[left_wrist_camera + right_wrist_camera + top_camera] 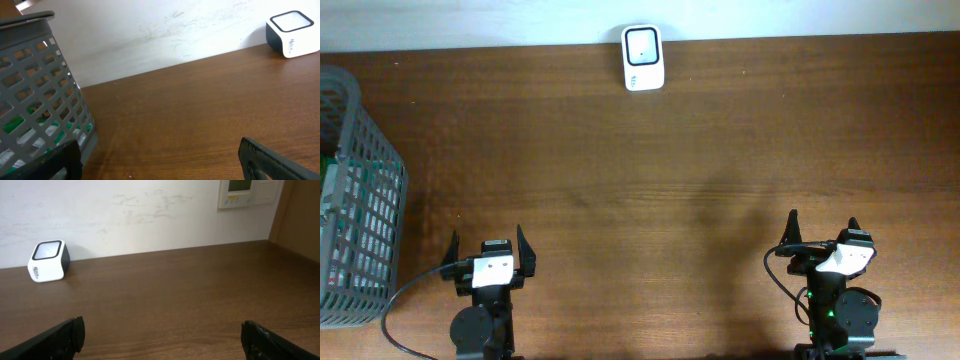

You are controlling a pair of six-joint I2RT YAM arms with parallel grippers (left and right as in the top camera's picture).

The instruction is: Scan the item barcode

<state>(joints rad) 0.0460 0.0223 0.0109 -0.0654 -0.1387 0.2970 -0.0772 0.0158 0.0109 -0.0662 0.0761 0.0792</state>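
At the far left you have the grey basket, which stands on the brown table and is partly cut off by the picture edge. Through its holes, the left wrist camera shows you green and white things inside; what they are you cannot tell, and no barcode can be read. Just to the right of the basket, at the near edge, is the left gripper. Its jaws are wide apart with nothing between them, and they point to the far side of the table.

Further right, in the middle and against the wall at the far edge, stands the white scanner with its dark sides and its window facing up. It is well apart from both arms.

At the right you find the right gripper, also at the near edge. Its jaws are spread wide and hold nothing. Its camera shows you a pale wall panel above the table.
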